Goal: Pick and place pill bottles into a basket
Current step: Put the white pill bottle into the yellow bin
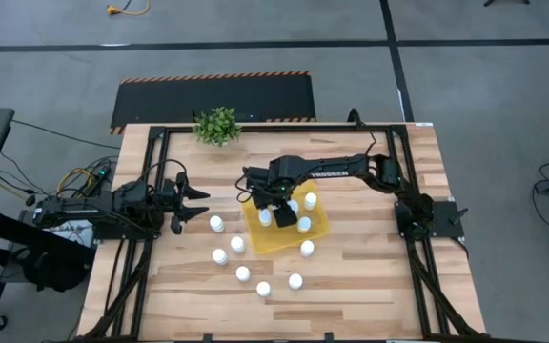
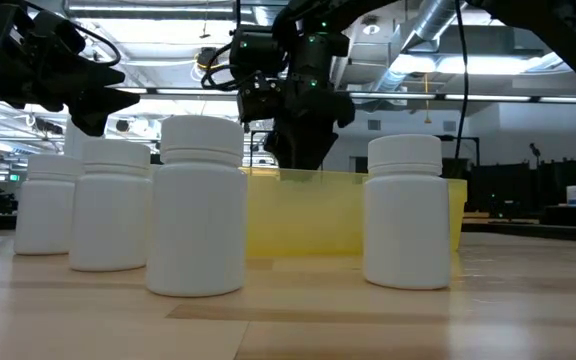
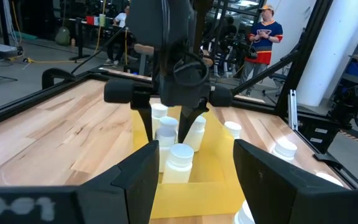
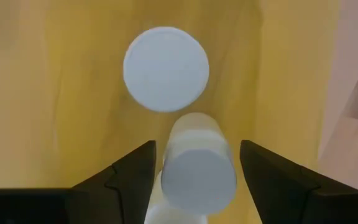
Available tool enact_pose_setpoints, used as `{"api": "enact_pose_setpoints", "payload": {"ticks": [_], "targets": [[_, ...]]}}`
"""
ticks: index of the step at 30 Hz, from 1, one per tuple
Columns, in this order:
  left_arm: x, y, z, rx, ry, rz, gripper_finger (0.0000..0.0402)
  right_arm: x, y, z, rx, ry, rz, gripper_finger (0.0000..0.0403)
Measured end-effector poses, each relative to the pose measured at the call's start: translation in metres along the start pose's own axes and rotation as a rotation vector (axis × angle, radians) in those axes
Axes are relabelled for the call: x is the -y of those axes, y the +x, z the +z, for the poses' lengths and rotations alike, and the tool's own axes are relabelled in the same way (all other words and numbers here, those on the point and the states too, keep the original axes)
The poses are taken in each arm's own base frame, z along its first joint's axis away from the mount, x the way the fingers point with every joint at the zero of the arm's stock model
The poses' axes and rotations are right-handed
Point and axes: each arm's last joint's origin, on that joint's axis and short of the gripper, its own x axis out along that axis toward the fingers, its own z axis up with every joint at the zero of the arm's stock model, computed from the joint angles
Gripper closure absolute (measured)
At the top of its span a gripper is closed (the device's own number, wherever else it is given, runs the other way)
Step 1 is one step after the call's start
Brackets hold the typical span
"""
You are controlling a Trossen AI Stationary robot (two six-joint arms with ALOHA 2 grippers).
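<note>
**Q:** High view, anyone? Where's the right claw (image 1: 274,203) sitting?

**A:** It's pointing down over the yellow basket (image 1: 320,232). The right wrist view shows its fingers (image 4: 127,171) spread wide, with a pill bottle (image 4: 197,169) between them but not pinched, and another bottle (image 4: 166,68) standing just ahead of it.

**Q:** And the left claw (image 1: 198,202)?

**A:** Off to the side of the basket, raised above the surface (image 1: 370,286), fingers half open, holding nothing.

**Q:** Rest of the bottles?

**A:** A few are in the basket under and beside the right claw. The loose bottles (image 1: 243,273) stand on the wood near the basket.
</note>
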Motion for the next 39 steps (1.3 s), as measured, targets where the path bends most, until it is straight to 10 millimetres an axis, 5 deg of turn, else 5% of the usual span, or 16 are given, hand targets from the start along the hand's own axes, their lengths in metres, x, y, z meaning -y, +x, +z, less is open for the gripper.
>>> {"api": "enact_pose_setpoints", "payload": {"ticks": [10, 23, 31, 39], "targets": [[0.0, 0.0, 0.0, -0.001, 0.0, 0.0, 0.0207, -0.006, -0.037, 0.006, -0.019, -0.033, 0.01, 0.0177], [0.0, 0.0, 0.0, -0.001, 0.0, 0.0, 0.0207, -0.029, -0.136, 0.004, 0.088, 0.089, -0.133, 0.0192], [0.0, 0.0, 0.0, -0.003, 0.0, 0.001, 0.0207, -0.066, -0.178, -0.014, 0.122, 0.23, -0.076, 0.0218], [0.0, 0.001, -0.001, -0.01, 0.0, 0.003, 0.0207, -0.131, -0.21, -0.02, 0.212, 0.153, 0.004, 0.0233]]}}
